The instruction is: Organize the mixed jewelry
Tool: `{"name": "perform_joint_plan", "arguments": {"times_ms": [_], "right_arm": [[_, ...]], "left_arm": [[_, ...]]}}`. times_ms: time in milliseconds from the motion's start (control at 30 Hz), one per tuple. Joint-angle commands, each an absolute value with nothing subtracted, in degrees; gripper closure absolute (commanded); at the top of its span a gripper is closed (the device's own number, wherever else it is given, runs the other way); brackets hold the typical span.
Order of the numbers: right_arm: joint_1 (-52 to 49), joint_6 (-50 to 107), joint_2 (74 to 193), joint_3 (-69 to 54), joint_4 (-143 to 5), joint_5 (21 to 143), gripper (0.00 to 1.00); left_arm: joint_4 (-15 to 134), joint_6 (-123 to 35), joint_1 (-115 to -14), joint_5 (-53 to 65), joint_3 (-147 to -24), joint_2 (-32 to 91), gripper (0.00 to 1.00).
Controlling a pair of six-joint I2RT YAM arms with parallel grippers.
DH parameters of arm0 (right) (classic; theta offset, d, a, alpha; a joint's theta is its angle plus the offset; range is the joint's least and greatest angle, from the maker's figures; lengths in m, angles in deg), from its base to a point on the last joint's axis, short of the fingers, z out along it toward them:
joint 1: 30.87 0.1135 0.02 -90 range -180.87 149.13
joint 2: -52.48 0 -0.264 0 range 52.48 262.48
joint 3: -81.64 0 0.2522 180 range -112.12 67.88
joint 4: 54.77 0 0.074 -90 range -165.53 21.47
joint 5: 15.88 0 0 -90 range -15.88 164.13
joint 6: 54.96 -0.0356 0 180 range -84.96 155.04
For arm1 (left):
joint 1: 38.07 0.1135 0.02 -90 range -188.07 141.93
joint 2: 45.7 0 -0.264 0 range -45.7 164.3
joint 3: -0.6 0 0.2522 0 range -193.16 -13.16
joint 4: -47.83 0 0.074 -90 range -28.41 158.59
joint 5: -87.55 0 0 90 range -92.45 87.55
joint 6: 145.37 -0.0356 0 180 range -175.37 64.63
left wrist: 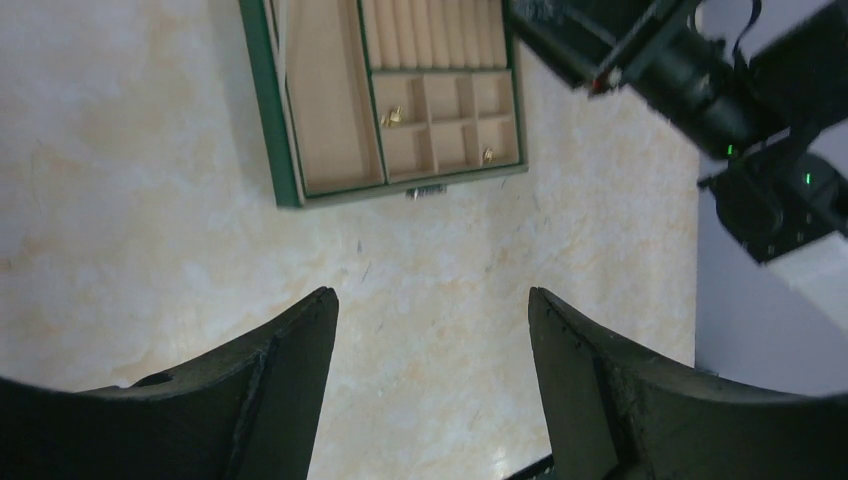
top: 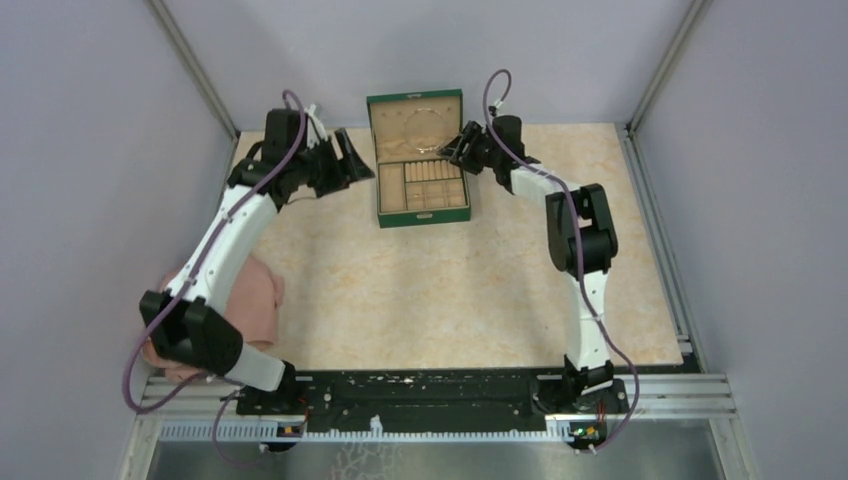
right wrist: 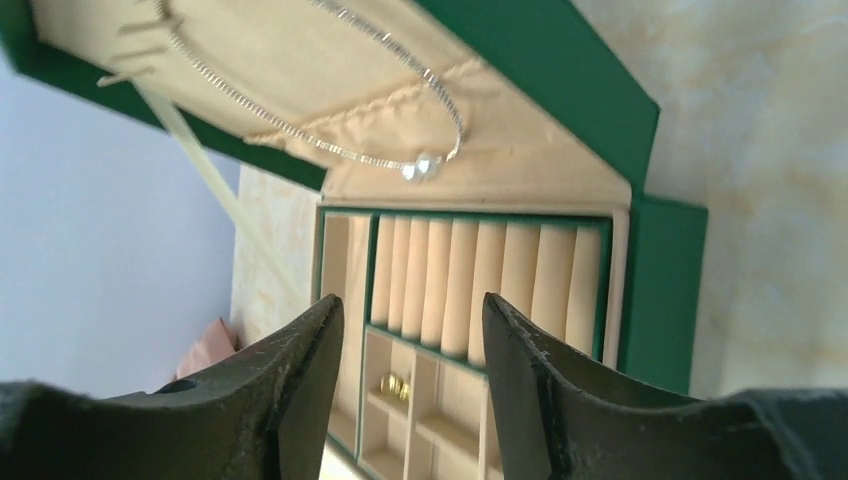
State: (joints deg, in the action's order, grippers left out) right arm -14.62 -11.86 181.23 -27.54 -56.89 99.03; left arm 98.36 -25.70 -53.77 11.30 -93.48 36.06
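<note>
While the thin silvery chain [right wrist: 300,130] with its pale bead [right wrist: 425,166] lies draped across the raised lid [right wrist: 300,50] of the green box [right wrist: 655,270], small gold pieces [left wrist: 392,117] sit in the little square compartments [left wrist: 445,140] at the box's near end; the right gripper [right wrist: 410,310] hovers at the box's right edge, close to the chain without touching it, jaws apart and empty, and the left gripper [left wrist: 432,300] hangs near the box's left side over the table [left wrist: 150,250], jaws wide, holding nothing

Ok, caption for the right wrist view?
Open right gripper facing ring rolls of green box; chain necklace inside its lid.
</note>
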Motion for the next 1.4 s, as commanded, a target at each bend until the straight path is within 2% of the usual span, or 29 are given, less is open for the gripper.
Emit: {"name": "perform_joint_plan", "arguments": {"times_ms": [0, 167, 300, 533, 833, 967, 1100, 1233, 1367], "right_arm": [[-16.8, -4.9, 166.0, -22.2, -58.6, 98.0, 0.45], [-20.2, 1.7, 151.4, -13.8, -67.5, 94.6, 0.42], [-20.8, 6.8, 140.9, -7.0, -76.4, 91.8, 0.41], [-20.9, 7.7, 125.3, 6.7, -86.5, 91.3, 0.41], [-20.9, 8.2, 115.2, 13.4, -94.7, 88.0, 0.41], [-20.9, 8.1, 116.3, 13.8, -92.7, 88.6, 0.41], [-18.4, 5.0, 124.1, 11.1, -89.2, 86.6, 0.41], [-12.8, -1.1, 137.4, 0.1, -93.5, 79.4, 0.43], [-8.2, -11.6, 148.8, -10.9, -101.4, 70.8, 0.44]], "left_arm": [[98.5, -27.3, -53.6, 9.4, -110.0, 48.5, 0.24], [101.8, -28.0, -53.1, 6.3, -134.1, 64.9, 0.23], [101.2, -26.8, -52.3, 8.6, -154.7, 78.7, 0.23], [73.9, -22.6, -52.0, 9.7, -146.9, 82.5, 0.23], [67.9, -23.0, -51.2, 9.0, -146.7, 85.8, 0.23], [66.7, -22.6, -48.9, 9.6, -147.0, 86.9, 0.23], [66.6, -21.8, -47.3, 12.2, -147.6, 87.0, 0.23], [68.9, -22.8, -47.2, 13.6, -146.2, 83.7, 0.23], [71.0, -23.9, -47.2, 13.3, -138.9, 75.6, 0.22]]}}
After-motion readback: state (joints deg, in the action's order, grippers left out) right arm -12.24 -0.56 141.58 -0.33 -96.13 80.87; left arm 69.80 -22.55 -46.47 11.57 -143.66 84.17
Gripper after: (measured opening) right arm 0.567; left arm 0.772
